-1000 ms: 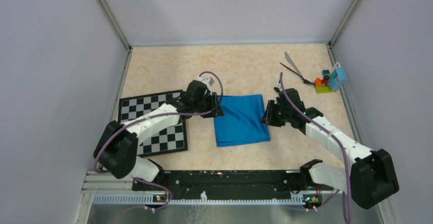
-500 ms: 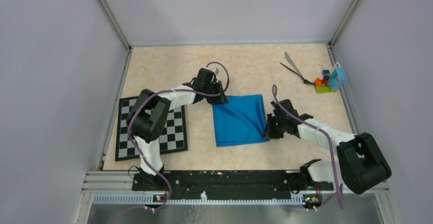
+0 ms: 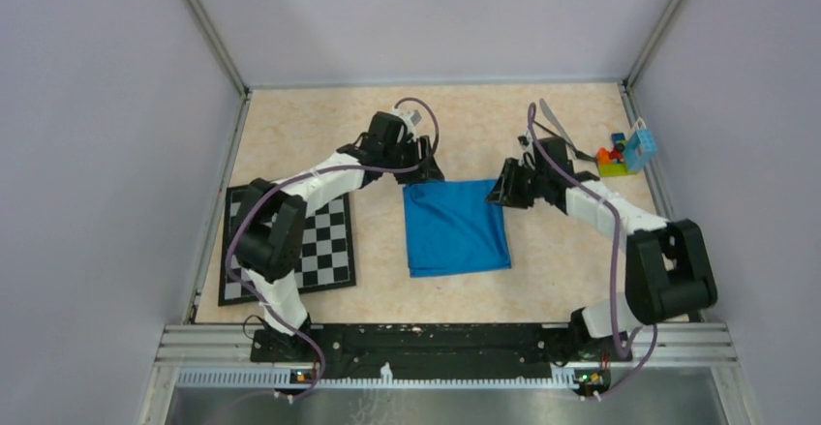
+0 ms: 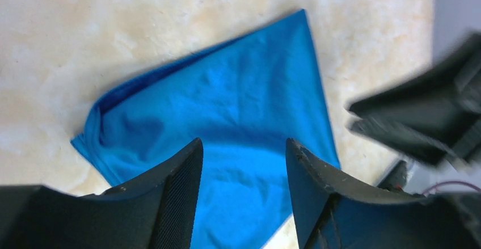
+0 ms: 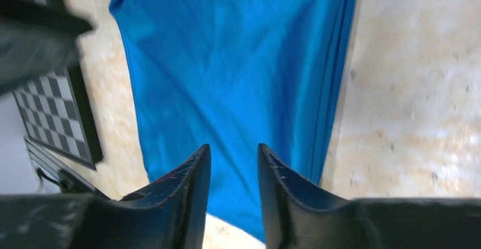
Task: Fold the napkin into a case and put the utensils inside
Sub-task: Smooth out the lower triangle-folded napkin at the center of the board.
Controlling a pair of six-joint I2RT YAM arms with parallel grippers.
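The blue napkin (image 3: pixel 455 227) lies folded flat on the table between the arms. It also fills the left wrist view (image 4: pixel 227 107) and the right wrist view (image 5: pixel 227 62). My left gripper (image 3: pixel 427 170) hovers at its far left corner, open and empty (image 4: pixel 244 147). My right gripper (image 3: pixel 502 193) hovers at its far right corner, jaws a little apart and empty (image 5: pixel 232 147). The utensils lie at the far right: a silver knife (image 3: pixel 549 117) and a thin black piece (image 3: pixel 556 135) crossing it.
A chessboard (image 3: pixel 319 251) lies left of the napkin, partly under the left arm; it shows in the right wrist view (image 5: pixel 57 118). Colourful toy blocks (image 3: pixel 620 154) sit by the right wall beside the utensils. Walls close in three sides.
Both grippers have moved toward the far edge of the napkin; the right one came up from the napkin's near right side. The napkin lies flat, about where it was.
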